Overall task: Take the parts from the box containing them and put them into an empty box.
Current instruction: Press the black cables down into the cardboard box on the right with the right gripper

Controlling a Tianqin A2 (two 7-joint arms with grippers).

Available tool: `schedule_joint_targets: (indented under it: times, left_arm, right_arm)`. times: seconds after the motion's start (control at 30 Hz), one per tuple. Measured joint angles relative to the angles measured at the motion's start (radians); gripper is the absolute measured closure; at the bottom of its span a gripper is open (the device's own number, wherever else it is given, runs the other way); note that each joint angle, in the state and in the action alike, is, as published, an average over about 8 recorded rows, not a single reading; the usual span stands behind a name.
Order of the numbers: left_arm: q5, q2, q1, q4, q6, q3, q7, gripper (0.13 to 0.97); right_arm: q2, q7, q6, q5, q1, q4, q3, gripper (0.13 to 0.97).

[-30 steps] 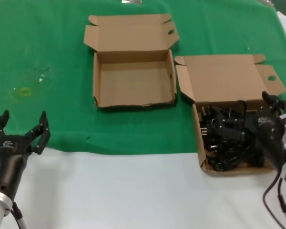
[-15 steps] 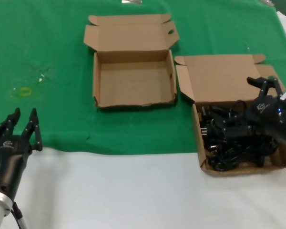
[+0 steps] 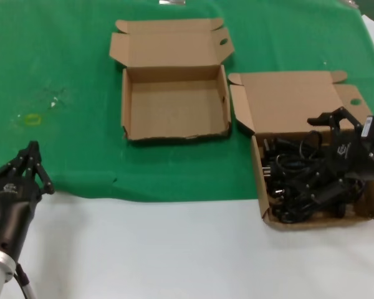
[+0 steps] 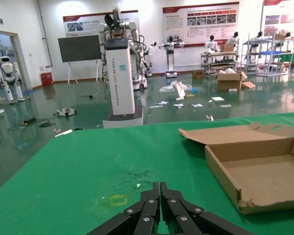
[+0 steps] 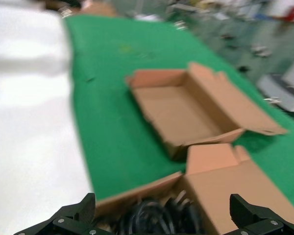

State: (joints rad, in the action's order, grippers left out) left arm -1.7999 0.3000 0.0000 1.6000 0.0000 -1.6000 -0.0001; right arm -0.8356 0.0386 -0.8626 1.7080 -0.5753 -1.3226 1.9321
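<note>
Wall posters [image 4: 201,22], text prob. illegible.

Black arms with linked fingers [image 4: 152,208], white logos.

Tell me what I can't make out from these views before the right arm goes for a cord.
- Head view: right gripper and its arm cover part of the power cords; how many bundles cannot be counted.
- Right wrist view: blurred, cords cut by the picture's edge.
- Left wrist view: cord box not shown; only the empty box, cut off.
</note>
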Motion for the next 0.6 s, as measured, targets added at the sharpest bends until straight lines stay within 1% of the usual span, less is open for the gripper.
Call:
schedule_joint_targets:
  times: [0.1,0.33,0.6]
  left_arm:
    - [0.0,0.0,0.0,0.0,0.0,0.0,0.0,0.944]
    - [0.0,0.0,0.0,0.0,0.0,0.0,0.0,0.947]
    - [0.0,0.0,0.0,0.0,0.0,0.0,0.0,0.953]
  right_arm:
    - [0.002,-0.055,-0.098,-0.024,-0.072,0.059,0.034,0.129]
    - [0.043,-0.206,-0.292,-0.096,-0.259,0.238,0.113,0.129]
    - [0.131,-0.383,-0.417,-0.188,-0.461,0.497,0.183,0.129]
